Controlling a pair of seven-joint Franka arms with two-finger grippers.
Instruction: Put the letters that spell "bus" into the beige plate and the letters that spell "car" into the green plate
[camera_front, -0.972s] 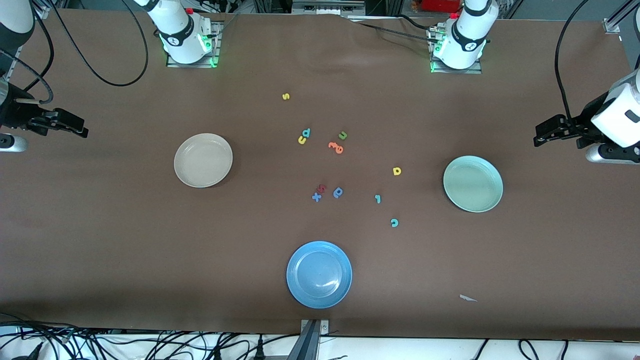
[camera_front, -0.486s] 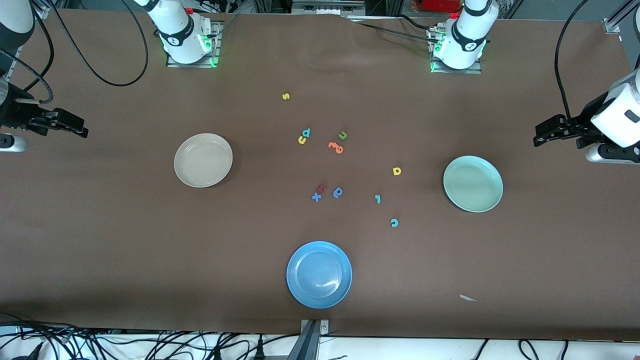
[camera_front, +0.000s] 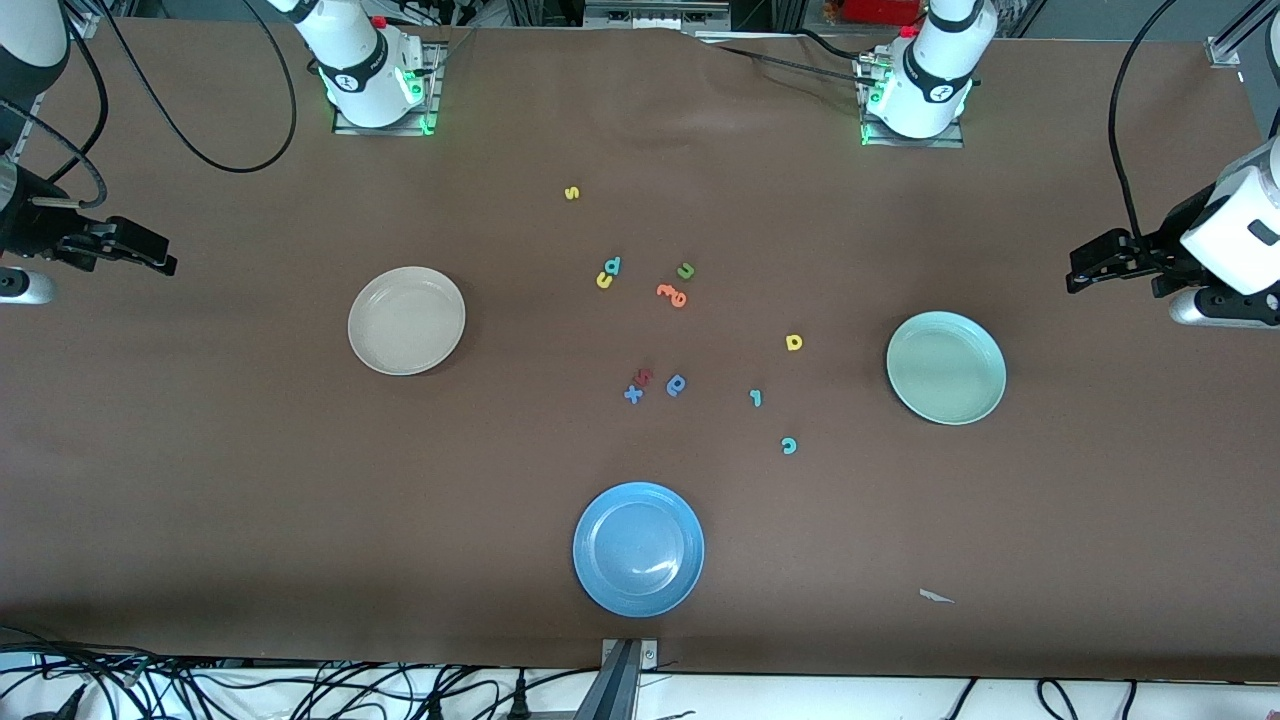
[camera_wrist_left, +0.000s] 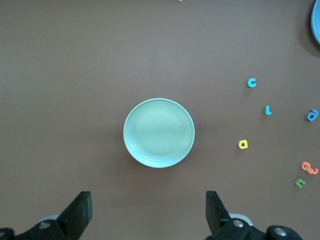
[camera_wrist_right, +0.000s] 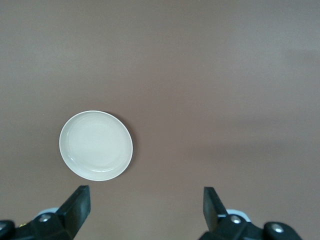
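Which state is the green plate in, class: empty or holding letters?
Empty. The green plate shows a bare inside in both views; the teal "c" lies on the table.

Even overhead light falls on my bench (camera_front: 250, 480), which reads sharp throughout. The blue plate (camera_front: 638, 549) shows a small glare; plates cast soft, faint shadows.

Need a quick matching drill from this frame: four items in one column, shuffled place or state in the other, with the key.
Column 1
1. yellow "s"
2. teal "c"
3. beige plate
4. left gripper

Column 2
A. toward the right arm's end of the table, nothing in it
B. jaws open, holding nothing
C. the letter nearest the robots' bases
D. between the blue plate and the green plate

Pairs: 1-C, 2-D, 3-A, 4-B
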